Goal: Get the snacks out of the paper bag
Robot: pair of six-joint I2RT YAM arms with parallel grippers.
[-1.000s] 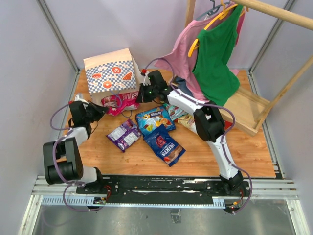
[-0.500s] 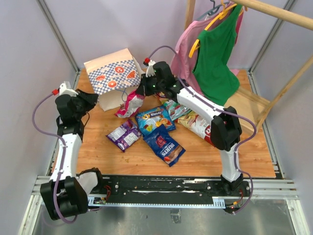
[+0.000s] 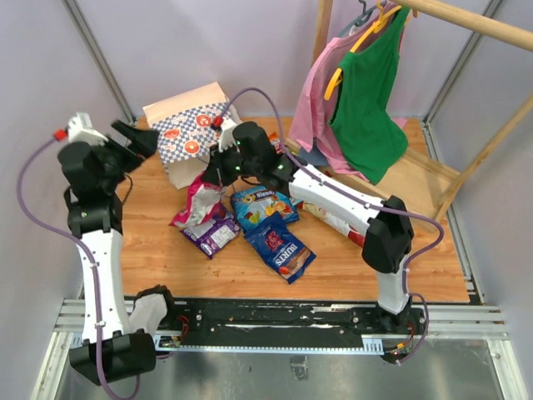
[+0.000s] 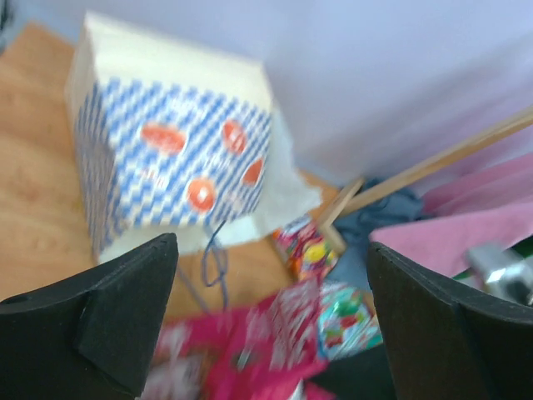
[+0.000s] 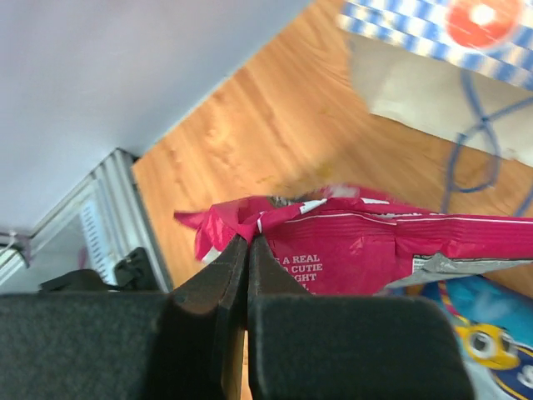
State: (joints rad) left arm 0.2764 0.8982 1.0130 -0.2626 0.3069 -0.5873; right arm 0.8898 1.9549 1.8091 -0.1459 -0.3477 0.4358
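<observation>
One paper bag [image 3: 187, 123] and two hung garments [image 3: 366, 92] are seen. Four snack packets [image 3: 281, 247] are counted plainly, others being partly hidden.

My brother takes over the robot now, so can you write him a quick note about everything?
Left end effector: open, empty, raised beside the paper bag.
Right end effector: shut on the pink packet, dangling outside the bag.
Done: purple packet, light blue packet and dark blue Burts packet lie on the table.
Left: set the pink one down; the bag's inside is hidden, so check it.
</observation>
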